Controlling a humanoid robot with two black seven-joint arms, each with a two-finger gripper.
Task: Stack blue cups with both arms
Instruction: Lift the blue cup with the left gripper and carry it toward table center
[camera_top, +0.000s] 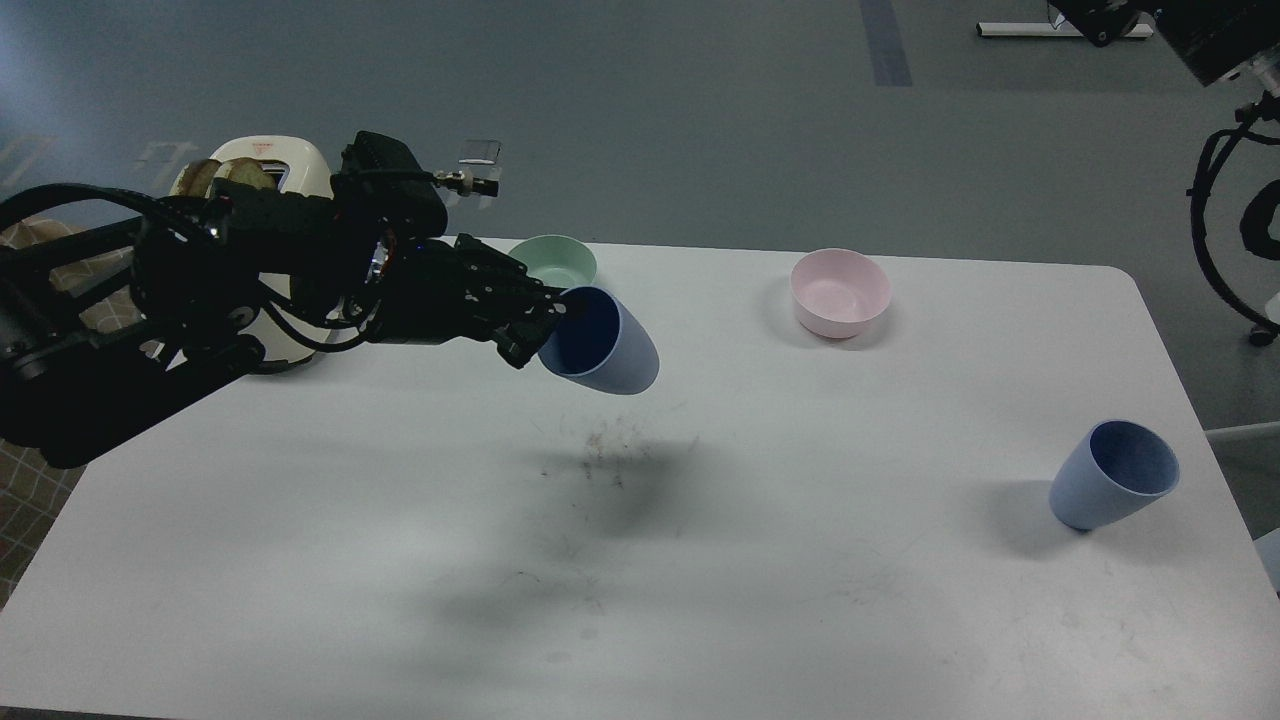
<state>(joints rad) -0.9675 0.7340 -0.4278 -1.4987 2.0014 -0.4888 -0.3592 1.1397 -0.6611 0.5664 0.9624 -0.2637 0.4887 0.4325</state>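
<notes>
Head view. The left gripper (545, 325) is seen reaching in from the left, held above the white table (700, 560). Its fingers are closed on the rim of one blue cup (603, 345), one finger inside the mouth, it appears, though the dark parts blur together. The held cup is lifted clear of the table and tipped, its opening turned toward the gripper and its base pointing away to the right; a shadow is cast on the tabletop below it.

The second blue cup (1110, 487) is found well apart from the gripper, far to its right and nearer the table's front edge, resting upright on the table, mouth up.

A mint-green bowl (556, 260) sits just behind the gripper, partly hidden by it. A pink bowl (840, 292) stands to the gripper's right, beyond the held cup. A cream appliance (270, 180) is noted behind the left arm.

The right gripper is not seen; only cabling and dark parts of the right arm show at the top right corner.
</notes>
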